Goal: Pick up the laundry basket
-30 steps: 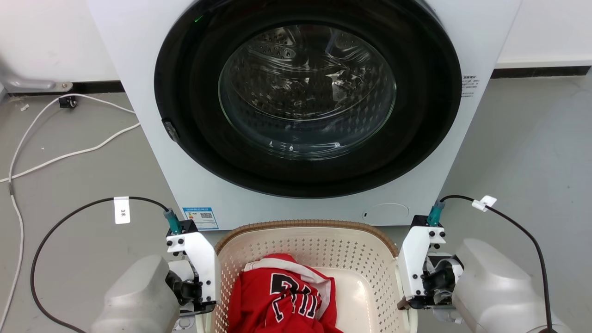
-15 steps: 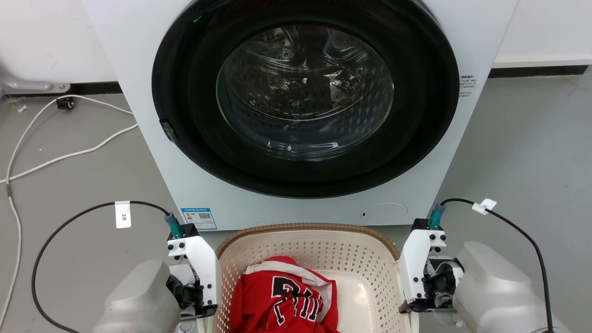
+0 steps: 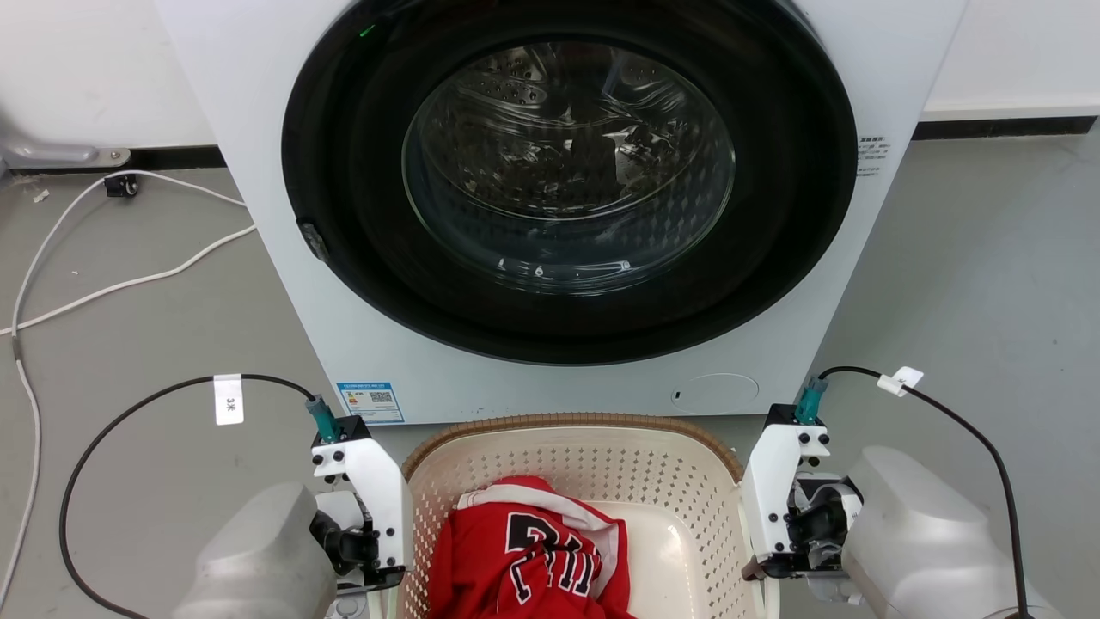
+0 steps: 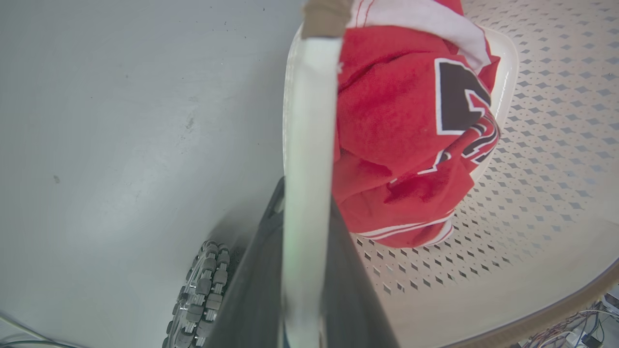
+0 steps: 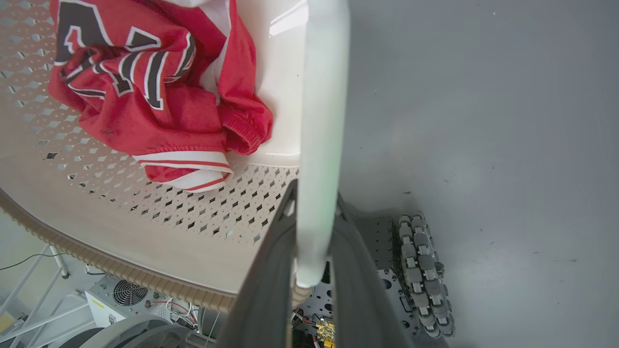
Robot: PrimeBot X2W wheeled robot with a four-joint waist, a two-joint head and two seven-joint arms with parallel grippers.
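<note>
The laundry basket point(image 3: 601, 460) is cream-white and perforated, with a brown woven-look rim. It sits at the bottom centre of the head view, between my two wrists. A red jersey point(image 3: 524, 550) with black and white lettering lies inside it. My left gripper point(image 4: 307, 193) is shut on the basket's white left handle point(image 4: 309, 121), one dark finger on each side of it. My right gripper point(image 5: 314, 193) is shut the same way on the white right handle point(image 5: 321, 96). In the head view the wrist mounts point(image 3: 369, 499) hide the fingertips.
A white washing machine point(image 3: 249, 129) with its round dark door point(image 3: 567, 172) shut stands right behind the basket. White cables point(image 3: 129, 284) run over the grey floor at the left. My base wheels point(image 4: 203, 295) point(image 5: 425, 275) sit under the handles.
The head view has shifted a little, so the camera moved. Both grippers keep their hold on the handles, and the basket stays between them.
</note>
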